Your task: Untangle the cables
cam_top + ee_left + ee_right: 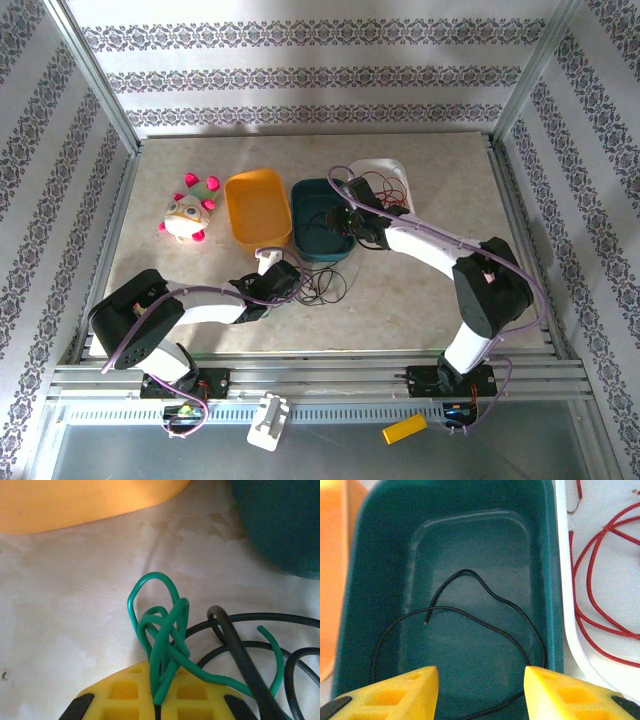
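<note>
Sorting is well along, by my read: my right claw (481, 680) hangs over the teal tray (385, 540) with jaws standing apart and nothing between them, and 1 black cable (490, 597) lies loose on the tray floor below. Red cables (589, 580) sit in the white tray (620, 510) just beside. My left claw (159, 690) is pinched tight on the green cable (165, 625), which loops and knots right at the tips, low over the tabletop (400, 300). More black strands (240, 655) lie touching it. Next I would lift green clear, slowly, since those strands may drag along. The orange tray (258, 205) is near; the plush toy (190, 210) is well apart.
</note>
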Robot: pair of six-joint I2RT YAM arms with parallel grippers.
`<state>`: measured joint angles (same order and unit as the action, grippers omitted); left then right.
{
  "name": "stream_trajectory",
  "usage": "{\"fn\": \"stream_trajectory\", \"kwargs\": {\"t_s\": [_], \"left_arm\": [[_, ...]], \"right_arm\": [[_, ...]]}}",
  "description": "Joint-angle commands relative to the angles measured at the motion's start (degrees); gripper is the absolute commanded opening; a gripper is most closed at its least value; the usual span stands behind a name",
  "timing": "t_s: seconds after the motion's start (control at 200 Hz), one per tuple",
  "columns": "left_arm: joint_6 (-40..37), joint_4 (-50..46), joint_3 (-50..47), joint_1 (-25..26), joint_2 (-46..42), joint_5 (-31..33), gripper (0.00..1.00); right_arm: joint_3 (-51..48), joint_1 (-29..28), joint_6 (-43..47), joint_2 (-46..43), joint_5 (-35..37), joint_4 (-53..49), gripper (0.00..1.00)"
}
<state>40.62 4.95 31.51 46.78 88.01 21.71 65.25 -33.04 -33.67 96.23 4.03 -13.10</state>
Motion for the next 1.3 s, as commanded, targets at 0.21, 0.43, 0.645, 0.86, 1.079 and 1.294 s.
{"fn": "stream_trajectory", "kwargs": {"t_s": [0.21, 0.43, 0.645, 0.86, 1.079, 1.294], "left_arm": [[-1.7, -9.7, -2.5, -1.3, 2.0, 1.7, 0.0], [-2.0, -8.6, -2.2, -1.3, 3.2, 1.6, 0.0], [-2.0, -9.0, -1.1, -1.3, 4.5, 1.4, 0.0], [-1.6, -9.1, -1.6, -1.3, 3.9, 1.6, 0.0], [-1.5, -9.2, -2.0, -1.3, 3.3, 1.9, 0.0], [-0.8, -10.1, -2.1, -1.3, 2.9, 2.7, 0.0]], "right_arm": [[-13.3, -4.8, 1.4, -17.1, 0.4, 0.8, 0.51], [-25.7, -11.7, -0.9, -21.9, -6.1, 4.5, 0.5], [-29.0, -13.4, -6.7, -17.2, 0.1, 6.7, 0.49], [-26.4, -14.1, -6.1, -10.5, 2.8, 6.8, 0.49], [-23.6, -16.6, -7.8, -5.7, 8.9, 4.6, 0.23], [-28.2, -16.0, -14.6, -11.0, 16.6, 2.6, 0.0]]}}
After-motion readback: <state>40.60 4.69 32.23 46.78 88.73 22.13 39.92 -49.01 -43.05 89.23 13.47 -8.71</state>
